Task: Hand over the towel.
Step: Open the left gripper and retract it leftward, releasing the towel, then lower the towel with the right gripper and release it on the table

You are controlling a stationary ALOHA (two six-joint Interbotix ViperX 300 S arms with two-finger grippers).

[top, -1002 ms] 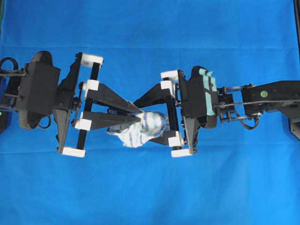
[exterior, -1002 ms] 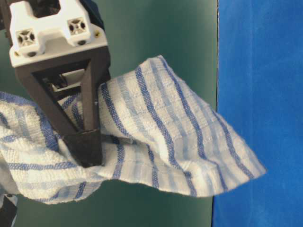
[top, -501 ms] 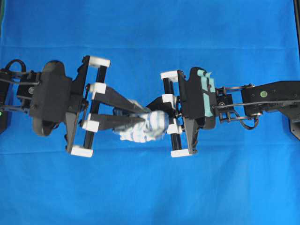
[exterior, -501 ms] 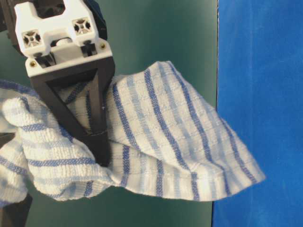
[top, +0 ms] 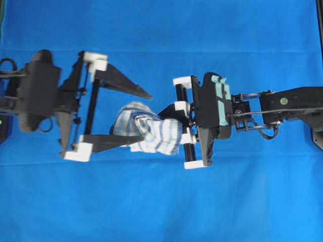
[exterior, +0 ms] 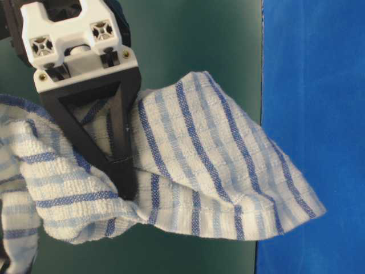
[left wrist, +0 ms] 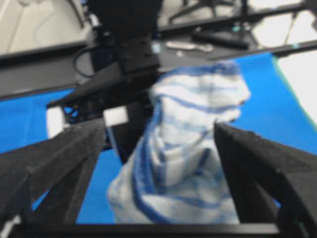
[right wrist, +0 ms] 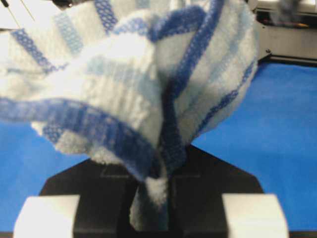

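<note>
Both arms reach level toward the middle, tools facing each other. The left tool (top: 139,117) stands spread wide, its fingers (top: 123,84) far apart (one above, one below in the overhead view). The right tool (top: 171,117) is pinched nearly closed, gripping.

towel (top: 151,132) filling gap between left end effector (top: 146,117) fingers, blue tablecloth (top: 161,201) bare around

The towel (top: 147,132) is a small white cloth with thin blue stripes and a blue stitched hem. It hangs bunched and crumpled above the middle of the blue tablecloth (top: 161,201), off its surface, one end pinched into a narrow fold, the rest billowing loosely.
</note>
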